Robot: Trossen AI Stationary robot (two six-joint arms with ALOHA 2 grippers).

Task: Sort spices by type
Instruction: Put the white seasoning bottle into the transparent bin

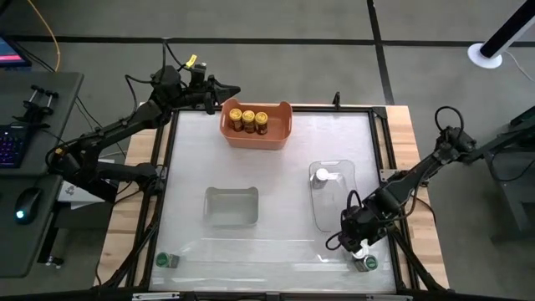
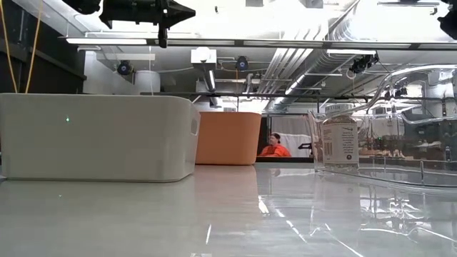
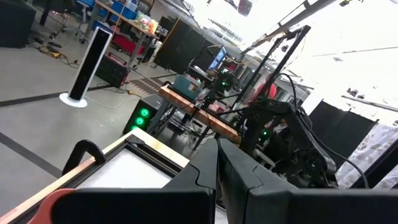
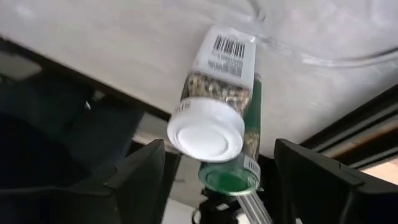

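White-lidded jar (image 4: 208,134) touching green-lidded jar (image 4: 231,175), between open claw (image 4: 221,180) fingers

Grey floor (image 1: 276,21) with dark seams; desk with keyboard (image 1: 10,142), mouse (image 1: 28,201); ceiling pipes (image 2: 314,68).

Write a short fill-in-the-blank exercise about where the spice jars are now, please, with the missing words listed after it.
1. The orange tub holds ___ yellow-lid jars.
2. The right gripper is low over a white-lid jar that lies beside a ___-lid jar.
3. The clear tub holds one jar with a ___ lid.
4. The left gripper is near the ___ tub.

Missing words: three; green; white; orange
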